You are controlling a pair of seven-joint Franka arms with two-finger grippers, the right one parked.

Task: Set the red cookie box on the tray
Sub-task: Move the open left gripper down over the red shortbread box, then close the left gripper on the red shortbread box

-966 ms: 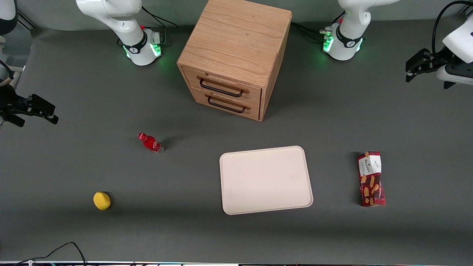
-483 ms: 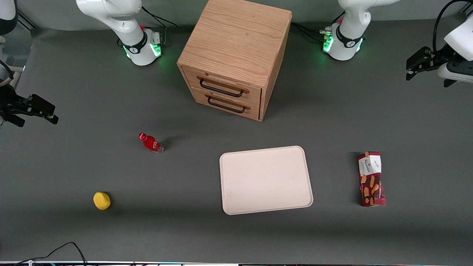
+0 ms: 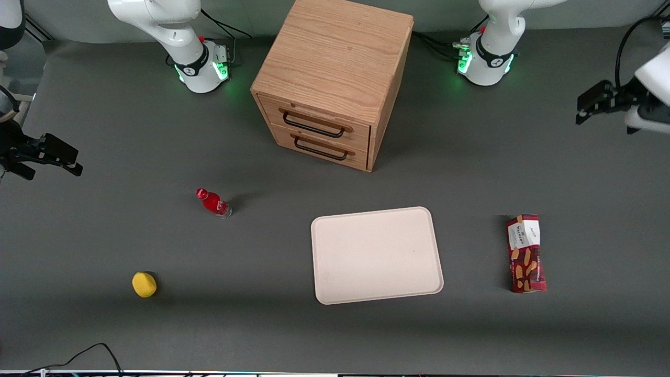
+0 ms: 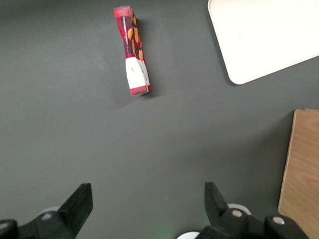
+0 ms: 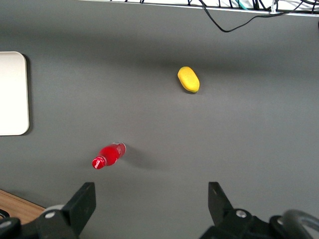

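The gripper (image 3: pixel 589 106) on the working arm slides a bit lower over the table than it was a moment ago, so it is now a little closer to the red cookie box (image 3: pixel 526 253). Its fingers are spread wide apart, with the box well away from them.

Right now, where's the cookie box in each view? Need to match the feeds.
Front: box flat on the table, beside the tray, toward the working arm's end; open claw hangs farther from the camera.
Left wrist: box ahead of the claw, apart from the tray.
Right wrist: not in it.
Shared landmark: the tray.
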